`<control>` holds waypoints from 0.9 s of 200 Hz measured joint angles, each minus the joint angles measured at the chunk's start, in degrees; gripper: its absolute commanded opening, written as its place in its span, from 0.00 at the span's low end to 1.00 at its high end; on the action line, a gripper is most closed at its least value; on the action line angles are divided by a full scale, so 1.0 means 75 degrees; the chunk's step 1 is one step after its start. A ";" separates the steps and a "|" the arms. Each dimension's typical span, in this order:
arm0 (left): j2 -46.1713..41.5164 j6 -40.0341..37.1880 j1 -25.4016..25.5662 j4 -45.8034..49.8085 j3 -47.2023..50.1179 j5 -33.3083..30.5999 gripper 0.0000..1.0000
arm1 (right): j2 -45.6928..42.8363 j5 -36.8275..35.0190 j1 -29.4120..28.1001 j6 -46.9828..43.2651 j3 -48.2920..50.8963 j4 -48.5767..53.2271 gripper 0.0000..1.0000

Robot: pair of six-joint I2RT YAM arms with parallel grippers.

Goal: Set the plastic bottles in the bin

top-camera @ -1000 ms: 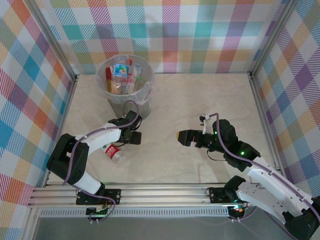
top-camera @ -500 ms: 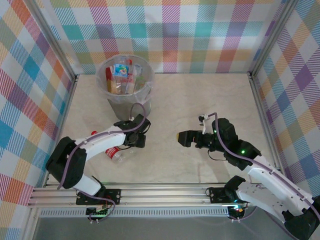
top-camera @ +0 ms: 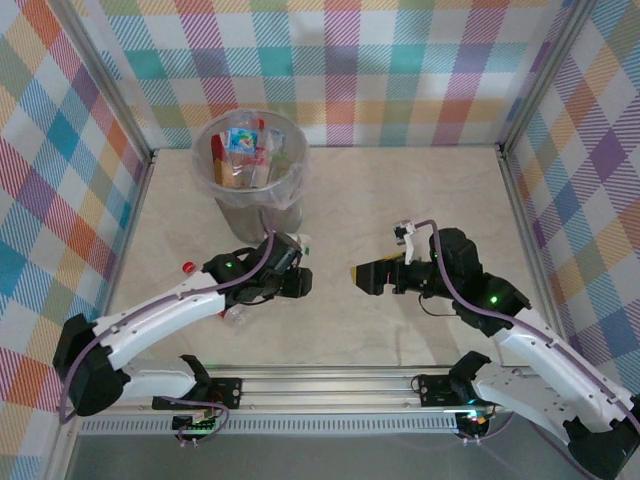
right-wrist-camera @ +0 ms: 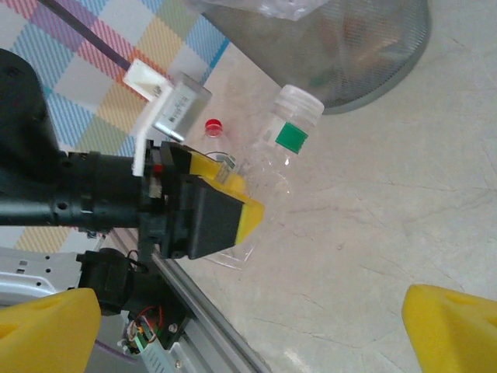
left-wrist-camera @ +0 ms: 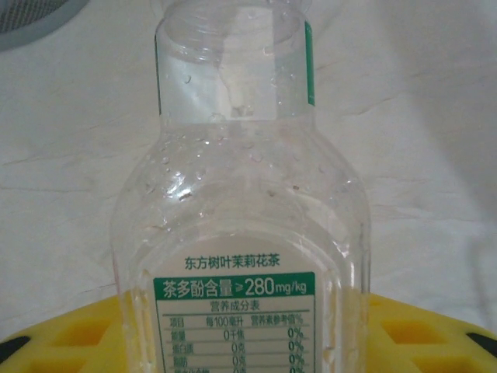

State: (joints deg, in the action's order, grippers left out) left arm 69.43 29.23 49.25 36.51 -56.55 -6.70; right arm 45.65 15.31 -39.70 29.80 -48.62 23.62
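bin (top-camera: 235,212): bottles (top-camera: 243,140) inside | left pincer (right-wrist-camera: 229,190): clamped on bottle (left-wrist-camera: 241,194) | right pincer (top-camera: 362,276): apart

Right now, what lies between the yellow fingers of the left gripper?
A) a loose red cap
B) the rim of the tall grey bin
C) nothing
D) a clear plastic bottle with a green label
D: the left wrist view shows the clear plastic bottle with a green label between the yellow fingers of the left gripper.

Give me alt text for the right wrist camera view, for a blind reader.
The left gripper grips a clear bottle with a white cap, near the grey bin. A red cap lies nearby; the right gripper stands open.
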 measured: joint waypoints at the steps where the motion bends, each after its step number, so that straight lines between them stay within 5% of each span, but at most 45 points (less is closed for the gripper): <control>1: -0.0029 0.0000 0.0003 0.0000 -0.0017 0.0017 0.49 | -0.0003 0.0003 0.0000 -0.0009 -0.0009 0.0006 1.00; 71: -0.0691 -0.0105 0.0020 0.0833 -0.1804 0.0697 0.49 | -0.0373 0.0204 0.0000 -0.0300 -0.0289 0.0122 1.00; 131: -0.0734 -0.0568 -0.0143 0.2107 -0.4060 0.0306 0.49 | -0.0551 0.0286 0.0000 -0.0323 -0.0635 0.0114 1.00; 180: -0.0099 -0.1154 -0.1897 0.2856 -0.5831 0.0096 0.49 | -0.0621 0.0239 0.0000 -0.0291 -0.0650 0.0111 1.00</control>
State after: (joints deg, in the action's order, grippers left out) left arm 68.69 20.58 35.03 57.93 -100.29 -5.98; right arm 40.99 17.10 -39.70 27.62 -53.49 24.45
